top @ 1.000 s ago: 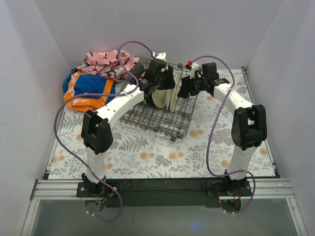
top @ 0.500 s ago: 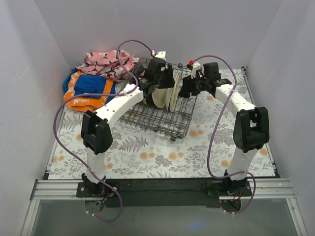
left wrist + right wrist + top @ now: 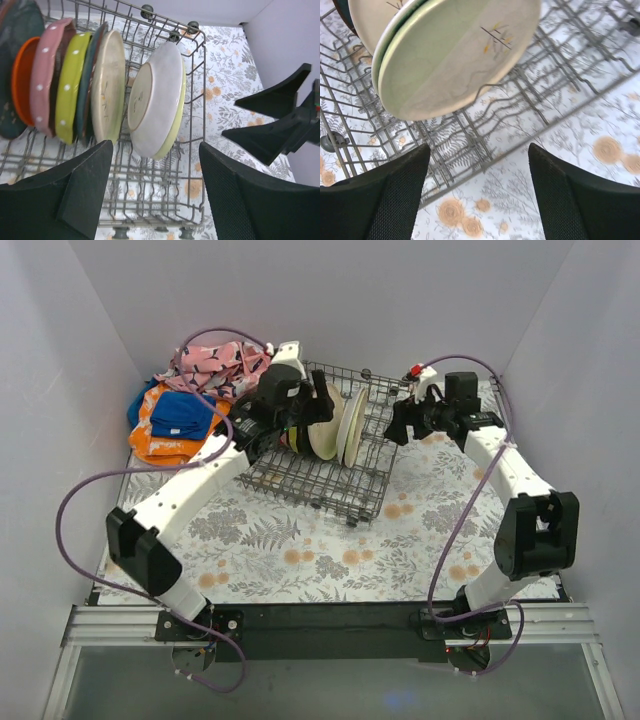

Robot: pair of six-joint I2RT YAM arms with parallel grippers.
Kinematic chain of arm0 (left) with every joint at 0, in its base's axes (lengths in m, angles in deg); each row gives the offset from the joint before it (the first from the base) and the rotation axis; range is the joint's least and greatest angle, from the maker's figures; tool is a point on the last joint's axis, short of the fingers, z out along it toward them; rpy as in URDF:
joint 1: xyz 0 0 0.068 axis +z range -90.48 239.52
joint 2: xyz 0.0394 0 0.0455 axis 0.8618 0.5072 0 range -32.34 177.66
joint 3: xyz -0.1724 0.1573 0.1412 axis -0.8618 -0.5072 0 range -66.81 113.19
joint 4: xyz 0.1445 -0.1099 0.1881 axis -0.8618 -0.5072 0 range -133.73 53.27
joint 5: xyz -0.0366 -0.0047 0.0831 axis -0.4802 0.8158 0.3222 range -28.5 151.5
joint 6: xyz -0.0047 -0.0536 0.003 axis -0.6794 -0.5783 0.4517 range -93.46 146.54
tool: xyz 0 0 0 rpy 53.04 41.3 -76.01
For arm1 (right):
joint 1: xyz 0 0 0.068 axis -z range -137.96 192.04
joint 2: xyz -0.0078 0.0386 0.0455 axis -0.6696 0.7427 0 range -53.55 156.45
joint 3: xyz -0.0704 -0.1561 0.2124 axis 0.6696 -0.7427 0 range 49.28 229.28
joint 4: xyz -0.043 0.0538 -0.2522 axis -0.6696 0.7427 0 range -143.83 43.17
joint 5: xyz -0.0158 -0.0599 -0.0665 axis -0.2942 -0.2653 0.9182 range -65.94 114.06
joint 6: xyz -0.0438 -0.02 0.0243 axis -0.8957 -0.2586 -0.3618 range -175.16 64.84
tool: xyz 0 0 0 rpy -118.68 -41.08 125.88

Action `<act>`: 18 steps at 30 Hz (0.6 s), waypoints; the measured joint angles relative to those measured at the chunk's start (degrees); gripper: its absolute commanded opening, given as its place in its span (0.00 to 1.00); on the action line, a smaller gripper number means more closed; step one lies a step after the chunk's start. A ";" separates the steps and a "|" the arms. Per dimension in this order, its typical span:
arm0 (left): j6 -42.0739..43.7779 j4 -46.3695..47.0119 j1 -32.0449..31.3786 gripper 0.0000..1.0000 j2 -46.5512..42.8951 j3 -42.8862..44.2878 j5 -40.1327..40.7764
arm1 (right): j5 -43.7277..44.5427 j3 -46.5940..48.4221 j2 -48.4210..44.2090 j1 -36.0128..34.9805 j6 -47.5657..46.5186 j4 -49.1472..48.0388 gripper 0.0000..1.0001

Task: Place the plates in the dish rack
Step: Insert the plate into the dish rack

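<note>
Grippers: left gripper (image 3: 155,148) is spread wide with nothing in it. The right gripper (image 3: 479,150) is the same, fingers well apart and empty.
Left gripper spot: hovering over the dark grey wire dish rack (image 3: 322,486), pointed down the row of plates.
Right gripper spot: just off the rack's right side, facing the last plate's front.
Nearest plate: pale round ceramic plate with a lime-green rim (image 3: 156,100), on edge at the right end of the row inside the rack, leaning a bit left.
Rest of the row: going left inside the rack there's a cream plate, a dark teal-edged one, a lime green dotted plate (image 3: 70,85), a pink dotted plate (image 3: 44,75), an orange plate (image 3: 22,75) and a darker one at the end.
Why on edge: the rack's upright tines slot each plate, so they stand packed side by side instead of stacked flat.
Gap: the last plate sits a slot apart from the cream one, not touching.
Progress: my guess is it's basically done, as I can't spot any plate outside the rack.
Beside the rack: pile of colourful folded cloths (image 3: 180,425) off to its left, not part of the job.
</note>
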 measured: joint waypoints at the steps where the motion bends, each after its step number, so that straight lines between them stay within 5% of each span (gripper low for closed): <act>1: -0.13 0.02 0.00 0.70 -2.21 -1.46 0.55 | 0.48 -0.94 -1.75 0.76 -0.66 0.09 0.91; 3: -0.72 0.31 0.00 0.71 -7.17 -5.38 1.75 | 1.27 -2.38 -5.25 2.69 -1.68 0.26 0.99; 12: -4.26 -2.84 0.07 0.74 -24.85 -17.92 9.03 | 5.81 -8.00 -19.21 15.78 -2.78 0.04 0.98; 18: -5.97 -6.73 0.13 0.75 -30.64 -23.06 12.41 | 15.17 -10.86 -25.03 17.77 -1.14 1.36 0.98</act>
